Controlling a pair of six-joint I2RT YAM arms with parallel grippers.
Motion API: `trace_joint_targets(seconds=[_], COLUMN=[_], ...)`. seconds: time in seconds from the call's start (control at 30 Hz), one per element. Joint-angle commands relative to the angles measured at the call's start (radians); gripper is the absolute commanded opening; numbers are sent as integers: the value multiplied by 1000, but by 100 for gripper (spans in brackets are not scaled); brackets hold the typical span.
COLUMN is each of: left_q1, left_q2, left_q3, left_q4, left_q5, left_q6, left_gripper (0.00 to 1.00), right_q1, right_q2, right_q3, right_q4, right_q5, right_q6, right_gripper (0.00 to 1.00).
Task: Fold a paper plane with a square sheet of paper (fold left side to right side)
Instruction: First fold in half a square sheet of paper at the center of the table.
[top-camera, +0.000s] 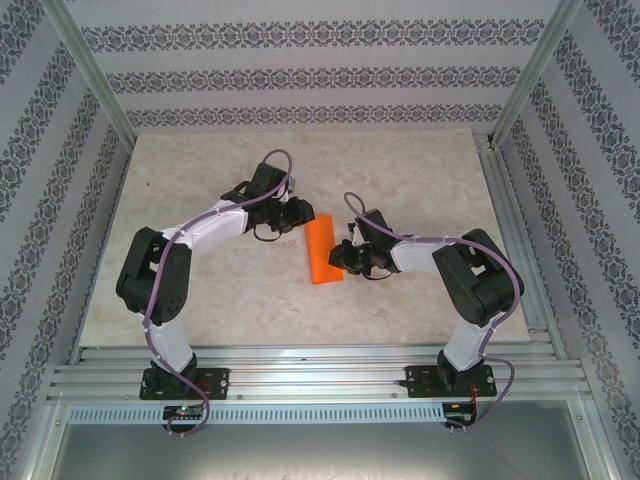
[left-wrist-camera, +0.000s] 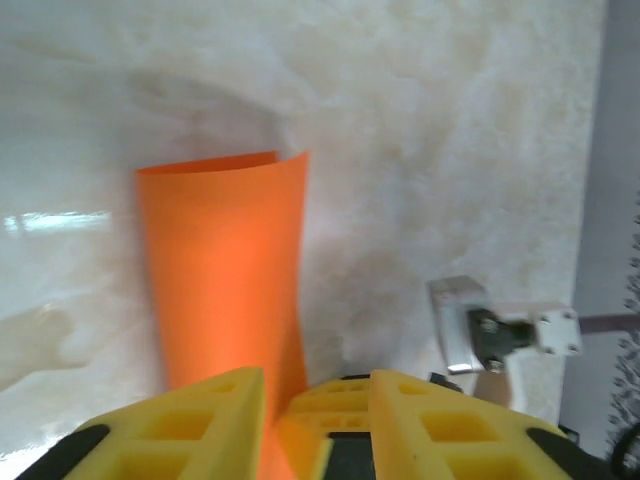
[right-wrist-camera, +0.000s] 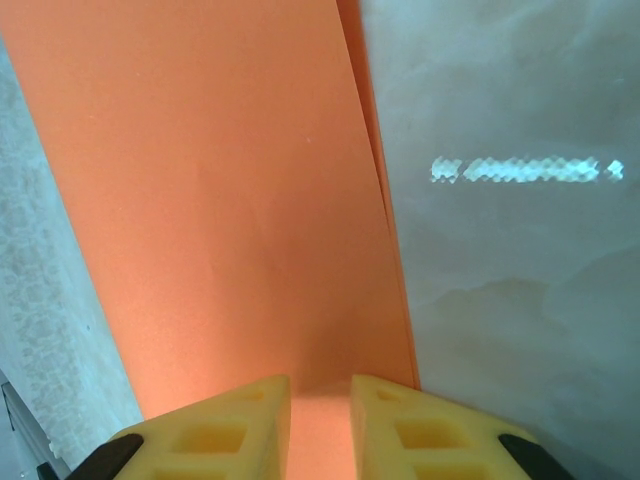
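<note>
At the centre of the bench (top-camera: 200, 300), in the top external view, the square sheet of paper (top-camera: 322, 250) is found as a bright orange strip, folded over on itself and lying slightly slanted, its long sides running from the upper middle of the frame towards the lower middle. It is flanked by both arms. The left gripper (top-camera: 300, 215) is placed at the upper left end of the strip, and the right gripper (top-camera: 345, 258) is placed at its right long side, near the lower end.

In the left wrist view, the square sheet of paper (left-wrist-camera: 225, 260) is seen rising from the bottom of the frame to the middle, with its far end bowed rather than pressed flat on the bench (left-wrist-camera: 450, 150). Its near end is seen through the narrow slot of the left gripper (left-wrist-camera: 275, 390), but it is not pinched between the yellow fingers (left-wrist-camera: 200, 425).

In the right wrist view, the square sheet of paper (right-wrist-camera: 230, 200) is spread across the left and centre of the frame, and two layers are distinguished along its right edge, against the bench (right-wrist-camera: 500, 300). The right gripper (right-wrist-camera: 320, 395) is positioned over the orange surface. Its fingers (right-wrist-camera: 220, 430) are held slightly apart, and the paper is seen through the gap between them rather than clamped.
</note>
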Motion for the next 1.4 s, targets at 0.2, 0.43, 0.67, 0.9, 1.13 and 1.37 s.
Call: trace_joint_targets(seconds=[0.2,0.43,0.67,0.9,1.13,1.37], left_q1=[-75,-86,-84,-63,-43,-20], left_q2=[128,188,196,214,240,263], left_q3=[-3,-6,-27,-37,-39,-31], left_q4=[192,175,76,34,27,5], left_q5=[148,137,80,50,31,7], left_q6=[-65,-59,27,71,96,122], left_gripper=[21,19,17,18,19,20], right_q1=[9,12,12,14,16,14], right_q2=[43,42,43,45,50,50], right_q3=[8,10,9,10,14,22], right_q4=[-70,-71,-77,-89,-113,-146], right_q5=[35,40,47,53,65,85], right_q6=[-33,-30,-31,-36,-48,-66], right_gripper=[23,24,24,24,24,24])
